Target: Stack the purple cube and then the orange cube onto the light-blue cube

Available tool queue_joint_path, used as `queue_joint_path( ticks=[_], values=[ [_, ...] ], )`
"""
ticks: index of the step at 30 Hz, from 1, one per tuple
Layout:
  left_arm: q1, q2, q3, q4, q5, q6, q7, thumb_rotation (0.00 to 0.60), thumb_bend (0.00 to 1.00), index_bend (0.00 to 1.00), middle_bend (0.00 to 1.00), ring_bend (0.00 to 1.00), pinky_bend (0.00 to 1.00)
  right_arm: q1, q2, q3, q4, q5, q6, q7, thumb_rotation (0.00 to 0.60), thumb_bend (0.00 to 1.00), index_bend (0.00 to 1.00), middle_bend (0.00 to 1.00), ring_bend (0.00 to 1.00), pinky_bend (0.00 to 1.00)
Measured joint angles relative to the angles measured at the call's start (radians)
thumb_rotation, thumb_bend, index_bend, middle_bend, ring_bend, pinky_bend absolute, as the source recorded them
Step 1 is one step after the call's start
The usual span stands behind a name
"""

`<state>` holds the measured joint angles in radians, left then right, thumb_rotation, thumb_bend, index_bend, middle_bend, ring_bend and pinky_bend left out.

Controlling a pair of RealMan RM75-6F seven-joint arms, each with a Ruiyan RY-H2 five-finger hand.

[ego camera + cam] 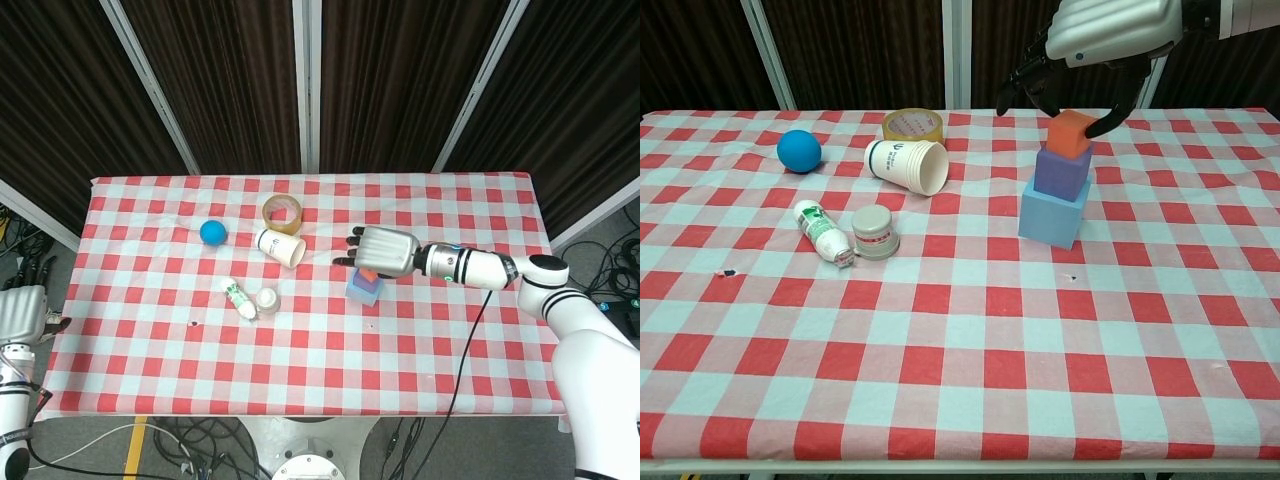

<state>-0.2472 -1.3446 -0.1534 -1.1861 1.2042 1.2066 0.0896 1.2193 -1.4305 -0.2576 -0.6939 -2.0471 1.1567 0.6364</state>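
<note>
The light-blue cube (1051, 214) stands on the checked cloth right of centre. On it sits the purple cube (1062, 172), and the orange cube (1071, 134) rests level on top of that. My right hand (1110, 35) hangs directly over the stack, its thumb and a finger (1103, 123) pinching the orange cube from either side. From the head view, the right hand (385, 250) covers only the top back part of the stack, with only the light-blue cube (362, 293) showing well. My left hand (22, 312) stays off the table at the far left, its fingers unclear.
To the left of the stack lie a tipped paper cup (907, 165), a tape roll (913, 124), a blue ball (799, 150), a small white bottle (822, 231) and a grey cap (876, 231).
</note>
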Motion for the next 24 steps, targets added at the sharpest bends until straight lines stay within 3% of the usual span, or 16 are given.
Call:
queue_joint_path(
  ticks=[6, 14, 20, 24],
  values=[
    [0.001, 0.004, -0.001, -0.001, -0.004, -0.001, -0.003, 0.6, 0.11, 0.13, 0.14, 0.13, 0.25, 0.009, -0.011, -0.012, 0.024, 0.005, 0.0, 0.022, 0.6, 0.0, 0.02, 0.3, 0.15, 0.31],
    [0.001, 0.005, -0.001, -0.005, 0.0, 0.001, -0.011, 0.6, 0.11, 0.13, 0.14, 0.13, 0.25, 0.018, 0.044, -0.016, -0.013, 0.016, 0.006, 0.001, 0.6, 0.0, 0.0, 0.16, 0.03, 0.25],
    [0.0, 0.015, -0.006, -0.026, 0.01, 0.013, -0.024, 0.6, 0.11, 0.13, 0.14, 0.13, 0.25, -0.011, 0.174, 0.01, -0.186, 0.089, -0.012, -0.079, 0.6, 0.0, 0.0, 0.14, 0.03, 0.25],
    [-0.002, 0.02, -0.007, -0.039, 0.025, 0.02, -0.048, 0.6, 0.11, 0.13, 0.14, 0.13, 0.25, -0.09, 0.283, 0.053, -0.411, 0.243, -0.032, -0.241, 0.6, 0.03, 0.0, 0.15, 0.03, 0.25]
  ],
)
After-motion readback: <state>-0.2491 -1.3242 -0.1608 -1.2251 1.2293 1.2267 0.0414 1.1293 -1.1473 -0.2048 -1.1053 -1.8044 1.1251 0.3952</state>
